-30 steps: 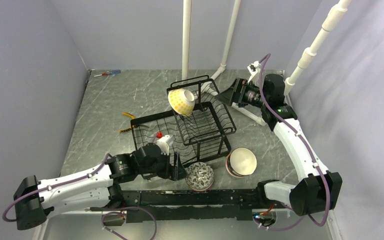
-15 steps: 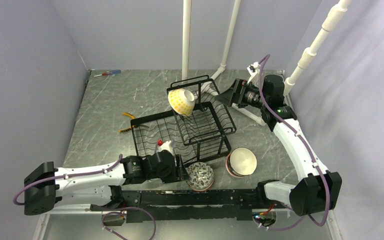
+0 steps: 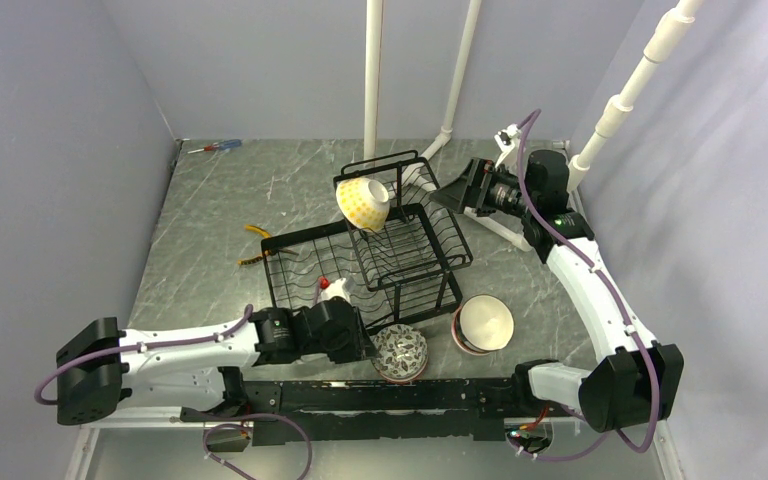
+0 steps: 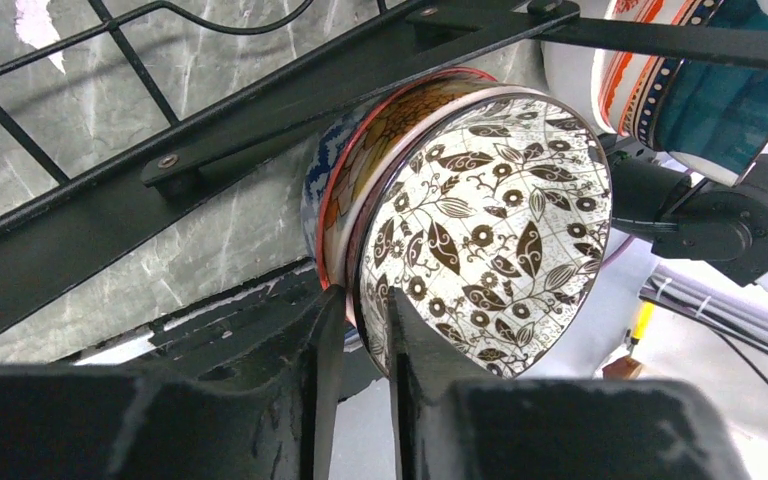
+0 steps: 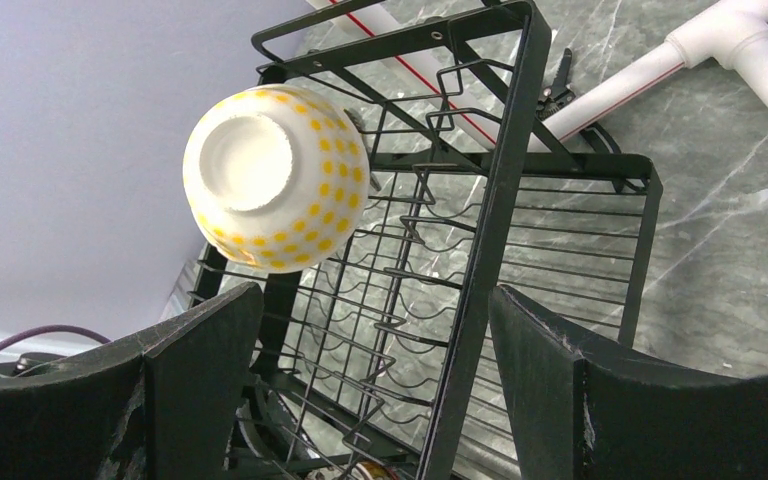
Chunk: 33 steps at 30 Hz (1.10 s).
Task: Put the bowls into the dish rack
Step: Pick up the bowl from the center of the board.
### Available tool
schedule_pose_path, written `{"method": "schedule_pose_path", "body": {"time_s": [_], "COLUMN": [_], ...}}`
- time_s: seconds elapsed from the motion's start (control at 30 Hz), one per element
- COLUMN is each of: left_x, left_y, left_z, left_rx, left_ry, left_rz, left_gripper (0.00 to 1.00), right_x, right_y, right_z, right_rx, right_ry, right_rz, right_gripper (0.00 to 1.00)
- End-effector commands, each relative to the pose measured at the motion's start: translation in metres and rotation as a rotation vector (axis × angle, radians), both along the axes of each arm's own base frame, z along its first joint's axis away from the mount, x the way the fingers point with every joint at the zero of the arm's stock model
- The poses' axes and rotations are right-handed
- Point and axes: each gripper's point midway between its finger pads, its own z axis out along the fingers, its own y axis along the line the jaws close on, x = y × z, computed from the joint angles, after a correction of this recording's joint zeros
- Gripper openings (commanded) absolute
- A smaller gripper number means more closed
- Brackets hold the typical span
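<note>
Nearest to us, the left gripper [image 3: 371, 344] lay low over the tabletop [image 3: 210, 220], just in front of the dish rack [image 3: 305, 258]. Its fingers [image 4: 325, 345] were nearly closed, pinching the near-left rim of the leaf-patterned bowl [image 3: 401, 352]. One finger sat inside the rim and the other outside. In the left wrist view that bowl [image 4: 485, 230] was nested in a red-rimmed bowl [image 4: 335, 225], with a blue-patterned one beneath.

Just to the right stood a second stack, apart from the first. Its top was a white-lined bowl [image 3: 484, 322] with a dark teal wall.

Beyond both stacks stood the dish rack, a flat wire tray with a slanted upper basket [image 3: 412, 180] at its far right. A small red-and-white thing [image 3: 328, 288] above the near part of the tray was part of the left arm's wrist mount.

The yellow dotted bowl [image 3: 362, 202] rested tipped against the left edge of the upper basket. Its foot ring faced the right wrist camera [image 5: 270, 178].

The right gripper [image 3: 450, 192] hung just right of the upper basket. Its fingers [image 5: 200, 380] were spread wide and held nothing.

A yellow-and-black tool [image 3: 253, 246] lay left of the rack. A screwdriver [image 3: 215, 147] lay at the far left corner.
</note>
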Motion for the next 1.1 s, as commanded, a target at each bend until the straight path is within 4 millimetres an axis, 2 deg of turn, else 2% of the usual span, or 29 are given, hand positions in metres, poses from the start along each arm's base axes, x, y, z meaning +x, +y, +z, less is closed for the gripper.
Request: {"method": "schedule_pose_path", "body": {"time_s": [0.0, 0.1, 0.23, 0.6, 0.87, 1.07], "left_x": [0.004, 0.004, 0.005, 0.011, 0.020, 0.021], "left_y": [-0.011, -0.010, -0.009, -0.003, 0.006, 0.002], "left_z": [0.018, 0.022, 0.029, 0.051, 0.079, 0.103], "left_rx": [-0.033, -0.032, -0.038, -0.066, -0.041, -0.077], "left_ry": [-0.035, -0.044, -0.067, -0.160, -0.322, -0.415], "left_rz": [-0.013, -0.019, -0.029, -0.047, -0.121, -0.183], "left_gripper": [0.23, 0.12, 0.03, 0.03, 0.03, 0.03], "right_x": [-0.004, -0.005, -0.005, -0.003, -0.006, -0.009], "right_y": [-0.002, -0.001, -0.001, 0.000, 0.000, -0.002], "right_z": [0.017, 0.016, 0.016, 0.021, 0.028, 0.034], "right_rx": [0.020, 0.024, 0.026, 0.036, 0.033, 0.037], "right_ry": [-0.066, -0.063, -0.061, -0.073, -0.090, -0.115], "right_rz": [0.001, 0.001, 0.006, 0.003, 0.012, 0.002], "right_gripper": [0.87, 0.87, 0.87, 0.87, 0.89, 0.91]}}
